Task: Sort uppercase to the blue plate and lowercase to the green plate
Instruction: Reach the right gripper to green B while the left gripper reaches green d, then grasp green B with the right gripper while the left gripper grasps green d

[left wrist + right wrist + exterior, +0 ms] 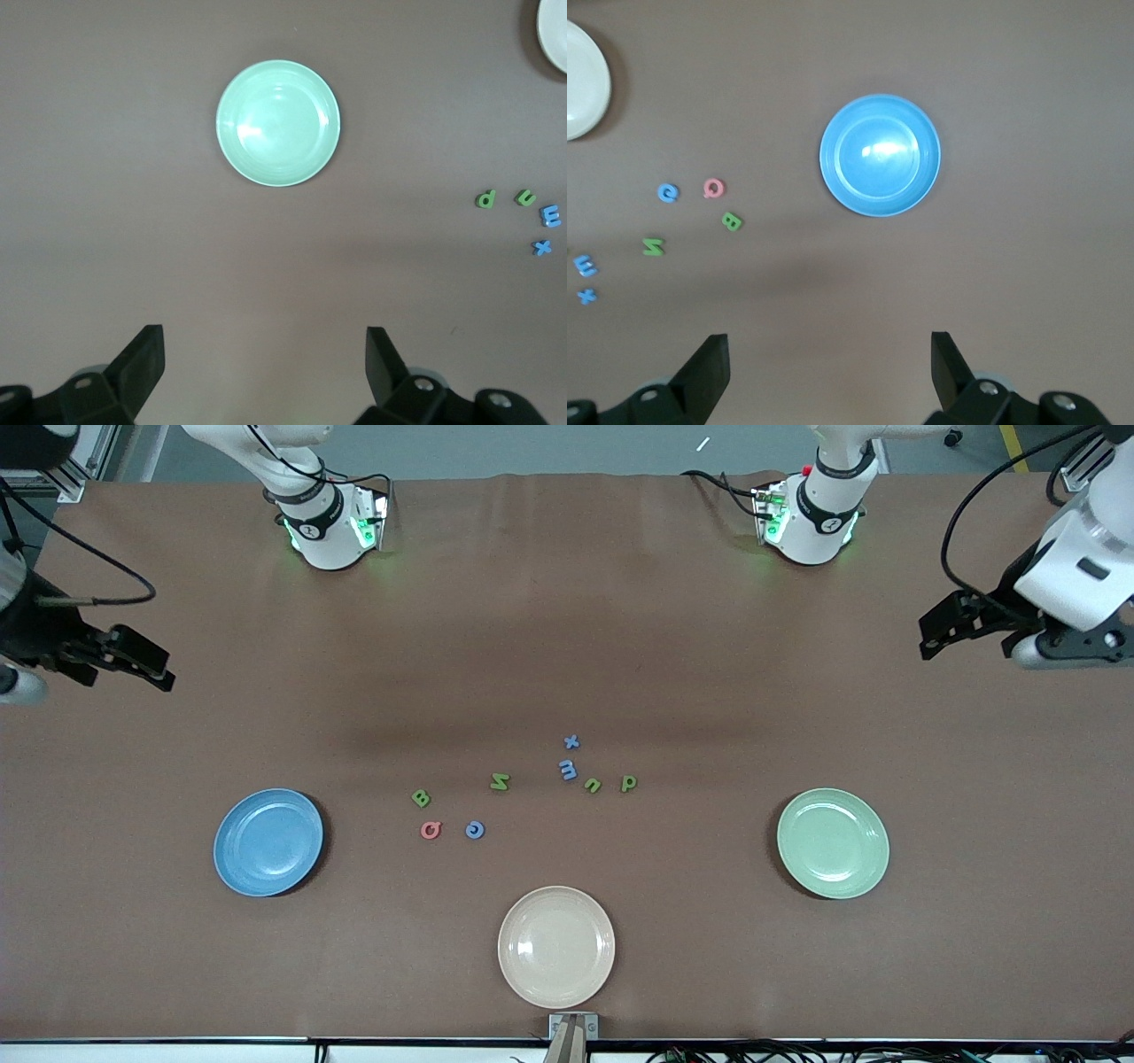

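The blue plate point(267, 841) point(880, 155) lies toward the right arm's end of the table, the green plate point(833, 842) point(278, 123) toward the left arm's end; both hold nothing. Between them lie the uppercase pieces: green B point(421, 798), green N point(500, 782), pink Q point(430, 830), blue C point(475, 830). Beside these sit the lowercase pieces: blue x point(571, 741), blue m point(568, 769), green n point(592, 785), green p point(628, 783). My right gripper point(162, 671) point(829, 359) and left gripper point(928, 636) point(264, 354) hang open, high over bare table at their own ends, holding nothing.
A beige plate point(556, 946) with nothing on it lies nearest the front camera, midway between the other two plates. The brown table mat point(567, 646) stretches bare from the letters to the arm bases.
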Controlling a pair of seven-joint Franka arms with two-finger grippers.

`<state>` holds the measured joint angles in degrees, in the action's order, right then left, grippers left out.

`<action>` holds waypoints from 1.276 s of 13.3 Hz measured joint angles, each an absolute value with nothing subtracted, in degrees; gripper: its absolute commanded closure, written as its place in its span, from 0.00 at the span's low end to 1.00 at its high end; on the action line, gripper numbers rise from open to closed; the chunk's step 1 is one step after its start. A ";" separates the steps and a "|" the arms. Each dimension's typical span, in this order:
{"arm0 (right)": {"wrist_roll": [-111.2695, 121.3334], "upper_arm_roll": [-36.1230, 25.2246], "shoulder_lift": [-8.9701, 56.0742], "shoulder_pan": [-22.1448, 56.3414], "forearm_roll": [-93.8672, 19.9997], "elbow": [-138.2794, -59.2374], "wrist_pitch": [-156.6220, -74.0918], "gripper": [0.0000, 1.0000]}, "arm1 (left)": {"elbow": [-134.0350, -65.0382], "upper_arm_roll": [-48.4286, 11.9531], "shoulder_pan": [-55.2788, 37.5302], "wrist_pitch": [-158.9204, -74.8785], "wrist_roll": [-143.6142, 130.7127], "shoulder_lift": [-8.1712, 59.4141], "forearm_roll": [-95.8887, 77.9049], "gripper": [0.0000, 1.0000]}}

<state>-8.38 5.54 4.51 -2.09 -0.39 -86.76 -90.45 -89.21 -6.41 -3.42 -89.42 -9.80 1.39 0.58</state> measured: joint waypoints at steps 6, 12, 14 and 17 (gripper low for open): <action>-8.48 6.04 18.77 4.14 -0.52 -86.94 -100.09 0.00 | -88.83 -7.65 -14.29 -107.21 -21.68 17.67 0.70 0.00; -25.64 6.08 33.88 9.96 -0.64 -87.12 -114.30 0.00 | -88.17 -7.81 -21.21 -115.99 -25.12 28.88 3.18 0.04; -34.68 6.08 37.33 10.96 -0.63 -88.52 -119.65 0.00 | -88.10 -7.84 -23.16 -117.77 -27.21 30.86 3.18 0.08; -41.14 6.09 39.14 11.92 -0.63 -93.66 -127.30 0.00 | -88.09 -7.86 -24.86 -120.32 -29.92 34.02 3.18 0.15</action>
